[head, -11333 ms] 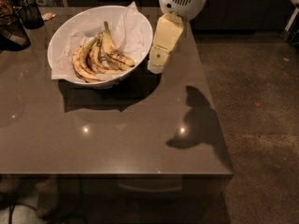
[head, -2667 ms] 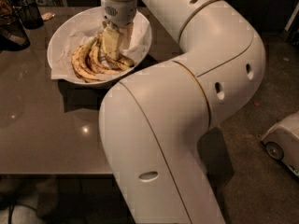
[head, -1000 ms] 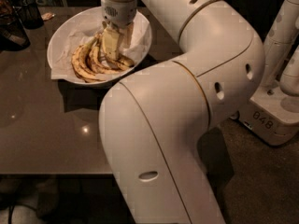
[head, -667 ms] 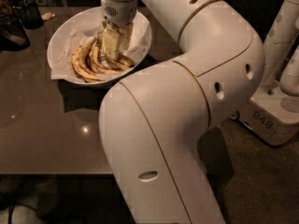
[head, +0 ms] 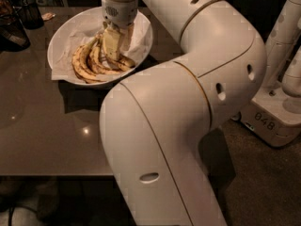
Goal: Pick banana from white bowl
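your gripper (head: 112,48) is down inside the bowl (head: 53,45) near the table's (head: 42,135) far edge, set against the banana (head: 89,62), which lies on crumpled paper (head: 141,39). your arm (head: 188,102) fills the middle and hides the table's right edge. a dark mesh cup (head: 29,13) stands at the far left corner.

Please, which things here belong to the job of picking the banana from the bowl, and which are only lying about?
For the job:
banana
white bowl
pincer, down in the bowl, right over the banana

Lying about:
mesh cup, at the far left of the table
second robot's base, on the floor at right
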